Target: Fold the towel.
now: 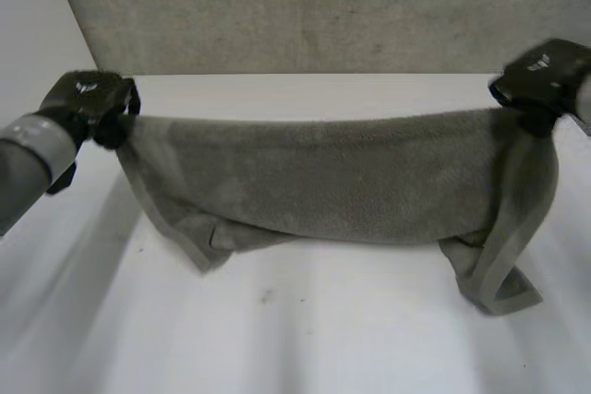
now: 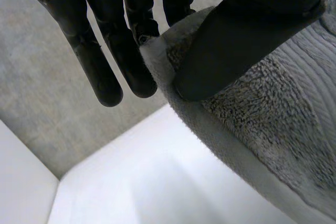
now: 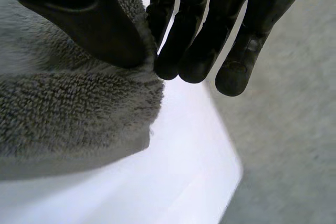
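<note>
A grey towel point(image 1: 342, 182) hangs stretched between my two hands above the white table point(image 1: 305, 329), its lower folds sagging onto the tabletop. My left hand point(image 1: 92, 103) pinches the towel's upper left corner; in the left wrist view the thumb point(image 2: 236, 40) presses the towel point(image 2: 273, 114) against the fingers point(image 2: 134, 61). My right hand point(image 1: 545, 80) pinches the upper right corner; in the right wrist view its thumb point(image 3: 84, 19) clamps the towel point(image 3: 73, 114) against the fingers point(image 3: 194, 40).
Grey floor point(image 1: 305, 6) lies beyond the table's far edge. A doubled band of towel hem point(image 1: 503, 274) droops onto the table at the right, and a bunched corner point(image 1: 208, 242) rests at the left. Bare tabletop stretches in front.
</note>
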Robot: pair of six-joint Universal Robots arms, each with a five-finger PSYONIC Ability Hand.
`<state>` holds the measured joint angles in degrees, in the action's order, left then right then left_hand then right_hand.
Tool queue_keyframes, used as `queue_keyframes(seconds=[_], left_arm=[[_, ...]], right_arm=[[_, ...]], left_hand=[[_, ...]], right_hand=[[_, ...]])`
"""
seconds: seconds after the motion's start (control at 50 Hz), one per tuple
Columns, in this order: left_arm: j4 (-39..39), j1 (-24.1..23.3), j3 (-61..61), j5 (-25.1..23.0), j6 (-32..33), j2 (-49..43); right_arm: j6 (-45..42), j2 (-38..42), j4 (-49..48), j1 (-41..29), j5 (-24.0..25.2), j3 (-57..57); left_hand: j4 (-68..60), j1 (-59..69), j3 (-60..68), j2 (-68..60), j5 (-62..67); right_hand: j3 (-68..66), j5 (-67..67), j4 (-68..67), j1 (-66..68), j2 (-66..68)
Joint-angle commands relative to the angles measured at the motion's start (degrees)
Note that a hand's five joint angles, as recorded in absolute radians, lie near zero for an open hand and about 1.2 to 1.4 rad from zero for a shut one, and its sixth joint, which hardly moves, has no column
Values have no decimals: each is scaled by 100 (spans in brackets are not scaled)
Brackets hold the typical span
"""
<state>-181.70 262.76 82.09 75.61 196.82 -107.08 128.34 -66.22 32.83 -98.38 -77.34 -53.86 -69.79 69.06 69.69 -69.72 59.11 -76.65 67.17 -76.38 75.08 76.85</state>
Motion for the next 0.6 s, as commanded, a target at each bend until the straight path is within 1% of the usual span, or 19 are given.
queue_keyframes(seconds=[0.02, 0.04, 0.08, 0.1, 0.12, 0.14, 0.18, 0.2, 0.26, 0.3, 0.32, 0.36, 0.38, 0.42, 0.44, 0.48, 0.54, 0.58, 0.6], left_arm=[[4, -426, -2290, 148, -135, -612], [3, -427, -2294, 147, -135, -613], [-477, -576, -3187, 174, -196, -657], [-480, -576, -3191, 174, -197, -657], [-828, -611, -3495, 243, -249, -657], [-831, -612, -3498, 244, -249, -657], [-1427, -620, -3857, 576, -494, -657], [-1621, -620, -3937, 761, -652, -674], [-1693, -620, -3894, 886, -785, -683], [-1623, -612, -3632, 930, -908, -709], [-1623, -612, -3630, 930, -908, -709], [-1596, -577, -3010, 912, -900, -745], [-1596, -576, -3006, 912, -900, -745], [-1657, -506, -2167, 895, -891, -753], [-1658, -506, -2163, 894, -891, -753], [-1780, -419, -1288, 790, -900, -762], [-1913, -365, -827, 675, -882, -780], [-2288, -304, 83, 386, -856, -850], [-2290, -304, 87, 385, -856, -850]], right_arm=[[357, 584, -2440, -515, -554, 1719], [358, 584, -2448, -516, -554, 1721], [708, 435, -3987, -498, -615, 1765], [710, 434, -3994, -498, -616, 1765], [858, 304, -4569, -489, -616, 1722], [859, 303, -4575, -489, -616, 1721], [973, 128, -5005, -516, -625, 1529], [965, 92, -4901, -524, -625, 1441], [965, 74, -4645, -551, -616, 1361], [974, 100, -3815, -612, -546, 1177], [974, 100, -3810, -612, -546, 1176], [956, 170, -2804, -665, -458, 931], [956, 171, -2799, -665, -458, 930], [947, 302, -2091, -683, -335, 554], [947, 303, -2087, -683, -335, 552], [939, 416, -1824, -683, -195, 36], [938, 434, -1859, -691, -80, -309], [938, 496, -2077, -700, 157, -1009], [938, 496, -2079, -700, 158, -1012]], left_hand=[[-1021, 1094, 1031, -1028, 1089], [-1021, 1094, 1031, -1028, 1089], [-1021, 1094, 1031, -1028, 1089], [-1021, 1094, 1031, -1028, 1089], [-1021, 1094, 1031, -1028, 1089], [-1021, 1094, 1031, -1028, 1089], [-1021, 1094, 1031, -1028, 1089], [-1021, 1094, 1031, -1028, 1089], [-1021, 1094, 1031, -1028, 1089], [-1021, 1094, 1031, -1028, 1089], [-1021, 1094, 1031, -1028, 1089], [-1021, 1094, 1031, -1028, 1089], [-1021, 1094, 1031, -1028, 1089], [-1021, 1094, 1031, -1028, 1089], [-1021, 1094, 1031, -1028, 1089], [-1021, 1094, 1031, -1028, 1089], [-1021, 1094, 1031, -1028, 1089], [-1021, 1094, 1031, -1028, 1089], [-1021, 1094, 1031, -1028, 1089]], right_hand=[[-335, 283, -362, 492, 315], [-335, 283, -362, 492, 315], [-335, 283, -362, 492, 315], [-335, 283, -362, 492, 315], [-335, 283, -362, 492, 315], [-335, 283, -362, 492, 315], [-335, 283, -362, 492, 315], [-335, 283, -362, 492, 315], [-335, 283, -362, 492, 315], [-335, 283, -362, 492, 315], [-335, 283, -362, 492, 315], [-335, 283, -362, 492, 315], [-335, 283, -362, 492, 315], [-335, 283, -362, 492, 315], [-335, 283, -362, 492, 315], [-335, 283, -362, 492, 315], [-335, 283, -362, 492, 315], [-335, 283, -362, 492, 315], [-335, 283, -362, 492, 315]])
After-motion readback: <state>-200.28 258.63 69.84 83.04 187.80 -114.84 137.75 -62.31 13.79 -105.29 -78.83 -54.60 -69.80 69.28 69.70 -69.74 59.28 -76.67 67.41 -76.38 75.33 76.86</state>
